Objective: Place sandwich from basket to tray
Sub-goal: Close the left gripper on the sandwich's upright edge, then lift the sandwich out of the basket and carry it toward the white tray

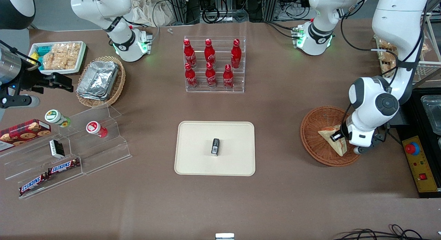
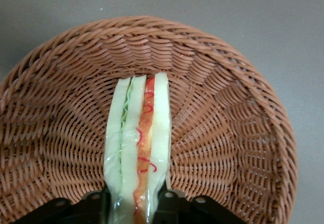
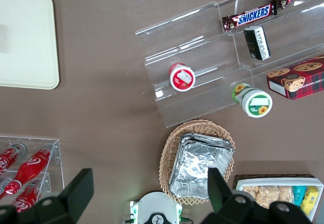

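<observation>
The round reddish-brown wicker basket (image 1: 314, 128) (image 2: 230, 112) stands toward the working arm's end of the table. Inside it is the sandwich (image 1: 327, 133) (image 2: 137, 138), a pale wedge with red and green filling along its cut edge. My gripper (image 1: 338, 138) (image 2: 134, 210) is down in the basket, shut on the sandwich, one black finger (image 2: 97, 207) pressed against each bread face. The cream rectangular tray (image 1: 196, 160) (image 3: 25, 41) lies at the table's middle, well apart from the basket.
A small black packet (image 1: 215, 146) sits on the tray. An acrylic rack of red bottles (image 1: 214, 65) stands farther from the front camera than the tray. A tan oval basket with foil containers (image 1: 100, 81) and acrylic snack shelves (image 1: 69, 154) lie toward the parked arm's end.
</observation>
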Motion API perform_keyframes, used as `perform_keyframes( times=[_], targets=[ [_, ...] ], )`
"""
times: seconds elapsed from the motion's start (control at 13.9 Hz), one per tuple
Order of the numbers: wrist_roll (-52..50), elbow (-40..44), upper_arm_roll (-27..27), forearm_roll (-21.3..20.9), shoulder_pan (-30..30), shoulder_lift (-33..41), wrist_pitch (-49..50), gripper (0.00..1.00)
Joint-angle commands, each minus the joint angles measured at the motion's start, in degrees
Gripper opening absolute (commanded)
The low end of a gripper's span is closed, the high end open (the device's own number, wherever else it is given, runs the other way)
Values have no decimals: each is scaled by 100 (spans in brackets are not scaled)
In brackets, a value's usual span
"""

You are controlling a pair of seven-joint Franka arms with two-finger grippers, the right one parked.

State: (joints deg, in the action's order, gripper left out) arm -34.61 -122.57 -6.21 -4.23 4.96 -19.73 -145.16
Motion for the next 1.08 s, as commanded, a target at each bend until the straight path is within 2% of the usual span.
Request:
perform_keyframes(
  times=[0.0, 0.14, 0.36, 0.72, 1.01],
  targets=[
    [-2, 163, 6, -42, -39, 22, 101, 0],
    [121, 435, 6, -43, -39, 101, 617, 0],
    [445, 1242, -55, -43, -39, 276, 1996, 0],
    [1341, 3158, -529, -25, -56, 233, 4291, 0],
    [1545, 3986, -1110, -69, -327, 93, 4900, 0]
  ],
)
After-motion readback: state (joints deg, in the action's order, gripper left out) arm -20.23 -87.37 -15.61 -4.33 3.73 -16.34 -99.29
